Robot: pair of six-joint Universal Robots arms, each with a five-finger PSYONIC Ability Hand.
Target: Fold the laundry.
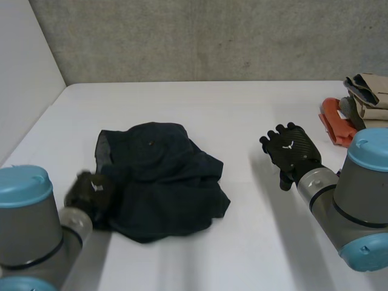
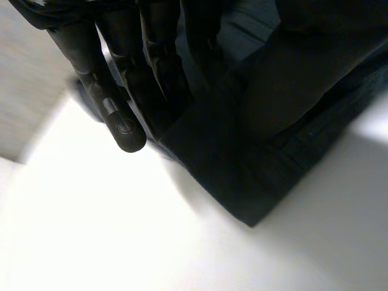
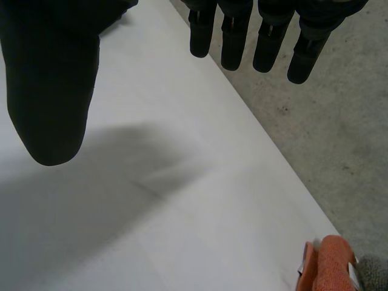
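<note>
One dark garment (image 1: 160,179) lies crumpled on the worktop (image 1: 242,115), nothing folded yet; left hand (image 1: 90,193) fingers (image 2: 121,121) curled, closed on its hem; right hand (image 1: 291,151) fingers (image 3: 235,45) spread, empty, well apart

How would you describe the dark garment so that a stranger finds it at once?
Start at the white table. On its left half, at the left hand, lies a crumpled dark garment. Unlike the orange and beige clothes piled at the right edge, it is nearly black and lies alone.
</note>
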